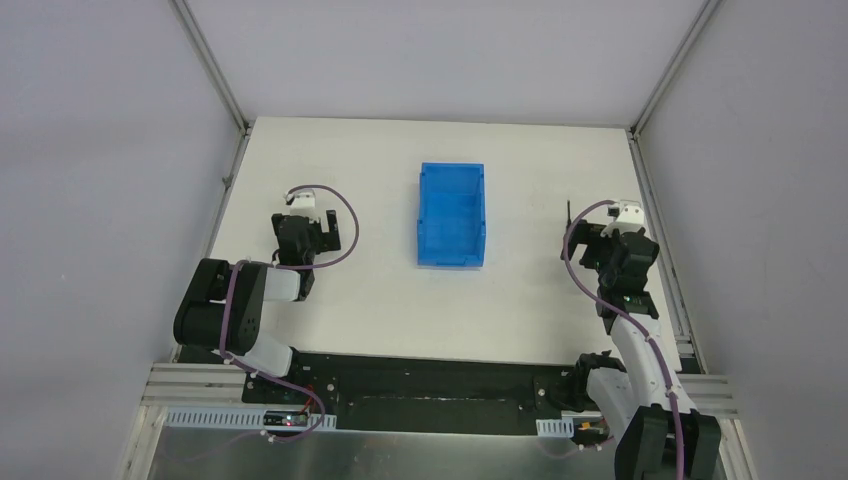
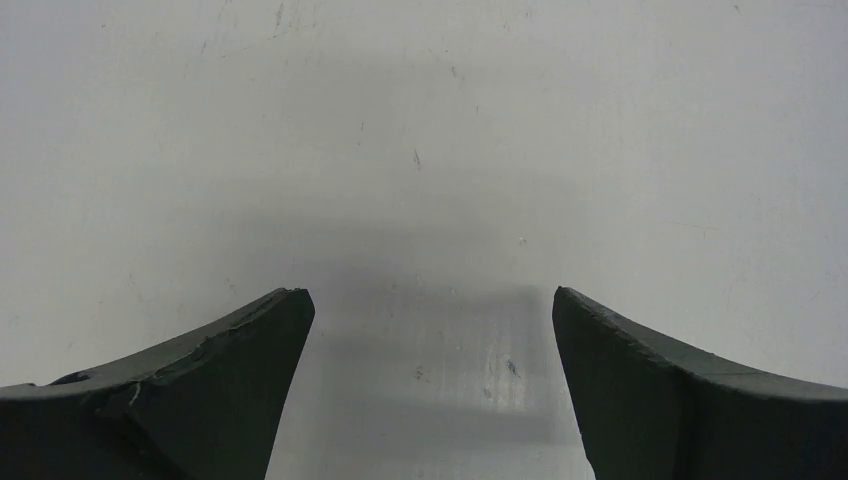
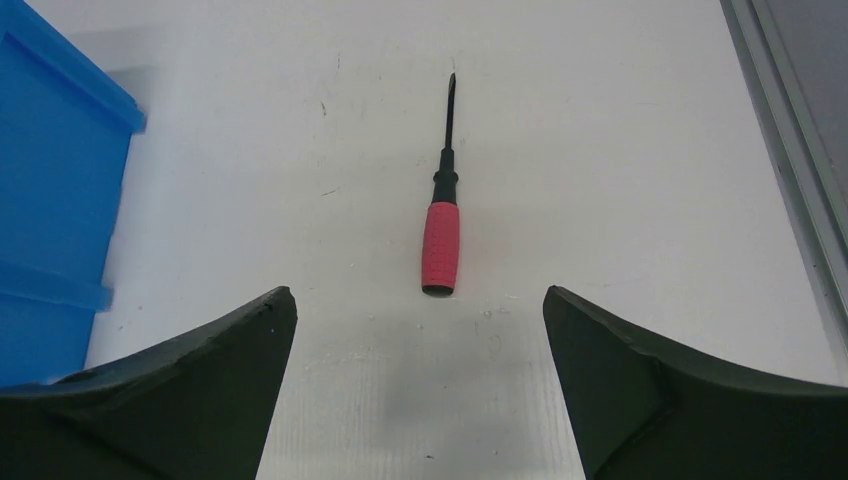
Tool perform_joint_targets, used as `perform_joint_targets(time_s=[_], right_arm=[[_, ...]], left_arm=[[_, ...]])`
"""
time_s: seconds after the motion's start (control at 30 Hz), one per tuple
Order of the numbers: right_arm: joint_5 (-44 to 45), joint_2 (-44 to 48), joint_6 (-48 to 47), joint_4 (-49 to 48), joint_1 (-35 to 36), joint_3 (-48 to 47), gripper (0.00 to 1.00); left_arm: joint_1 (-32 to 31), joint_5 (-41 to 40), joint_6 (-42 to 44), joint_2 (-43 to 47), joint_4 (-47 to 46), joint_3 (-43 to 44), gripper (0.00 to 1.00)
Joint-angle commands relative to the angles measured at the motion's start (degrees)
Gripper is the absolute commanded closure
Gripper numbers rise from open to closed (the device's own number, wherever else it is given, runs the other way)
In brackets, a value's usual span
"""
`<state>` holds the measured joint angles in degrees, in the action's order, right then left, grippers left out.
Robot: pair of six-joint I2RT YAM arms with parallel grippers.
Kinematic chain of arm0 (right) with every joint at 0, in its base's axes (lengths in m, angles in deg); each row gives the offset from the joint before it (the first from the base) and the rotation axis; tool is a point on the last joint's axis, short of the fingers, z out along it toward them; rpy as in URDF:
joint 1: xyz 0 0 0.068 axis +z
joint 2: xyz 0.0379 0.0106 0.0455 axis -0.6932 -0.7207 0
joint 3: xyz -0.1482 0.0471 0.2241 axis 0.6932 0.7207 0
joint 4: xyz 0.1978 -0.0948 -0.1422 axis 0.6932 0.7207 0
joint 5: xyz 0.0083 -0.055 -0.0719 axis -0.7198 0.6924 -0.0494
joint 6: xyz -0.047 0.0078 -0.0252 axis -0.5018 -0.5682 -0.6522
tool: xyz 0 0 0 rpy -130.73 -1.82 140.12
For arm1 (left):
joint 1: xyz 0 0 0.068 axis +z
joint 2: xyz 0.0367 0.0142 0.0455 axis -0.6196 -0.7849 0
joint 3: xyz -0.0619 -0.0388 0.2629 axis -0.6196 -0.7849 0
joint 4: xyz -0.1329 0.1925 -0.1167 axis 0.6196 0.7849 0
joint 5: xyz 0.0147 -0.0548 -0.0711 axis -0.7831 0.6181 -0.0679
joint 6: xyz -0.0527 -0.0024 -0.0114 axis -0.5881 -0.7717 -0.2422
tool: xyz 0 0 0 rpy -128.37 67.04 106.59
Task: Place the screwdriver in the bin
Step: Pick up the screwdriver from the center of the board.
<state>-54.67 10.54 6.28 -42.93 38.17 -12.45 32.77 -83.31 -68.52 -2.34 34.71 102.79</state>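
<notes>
The screwdriver (image 3: 441, 233) lies flat on the white table, its red handle nearest my fingers and its thin black shaft pointing away. My right gripper (image 3: 417, 292) is open and empty just short of the handle's end, with the handle centred between the jaws. In the top view only the shaft tip (image 1: 568, 210) shows beside the right gripper (image 1: 598, 250). The blue bin (image 1: 450, 215) stands empty at mid-table, and its wall shows at the left of the right wrist view (image 3: 50, 200). My left gripper (image 1: 303, 240) is open and empty over bare table (image 2: 430, 292).
A metal frame rail (image 3: 790, 150) runs along the table's right edge, close to the right of the screwdriver. Grey enclosure walls stand on the left, right and far sides. White table lies between the bin and each arm.
</notes>
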Motion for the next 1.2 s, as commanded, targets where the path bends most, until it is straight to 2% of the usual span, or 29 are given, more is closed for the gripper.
perform_joint_targets(time_s=[0.0, 0.4, 0.67, 1.17], right_arm=[[0.69, 0.17, 1.56, -1.85, 0.27, -0.32, 0.02], [-1.17, -1.05, 2.39, -1.39, 0.31, -2.13, 0.02], [-2.21, -8.28, 2.99, 2.88, 0.33, -8.61, 0.02], [2.17, -27.49, 5.70, 24.74, 0.36, -32.07, 0.02]], left_arm=[[0.68, 0.59, -0.32, 0.71, -1.64, 0.23, 0.01], [0.64, 0.59, -0.32, 0.77, -1.64, 0.19, 0.01], [0.68, 0.59, -0.32, 0.70, -1.64, 0.19, 0.01], [0.68, 0.56, -0.32, 0.74, -1.62, 0.19, 0.01]])
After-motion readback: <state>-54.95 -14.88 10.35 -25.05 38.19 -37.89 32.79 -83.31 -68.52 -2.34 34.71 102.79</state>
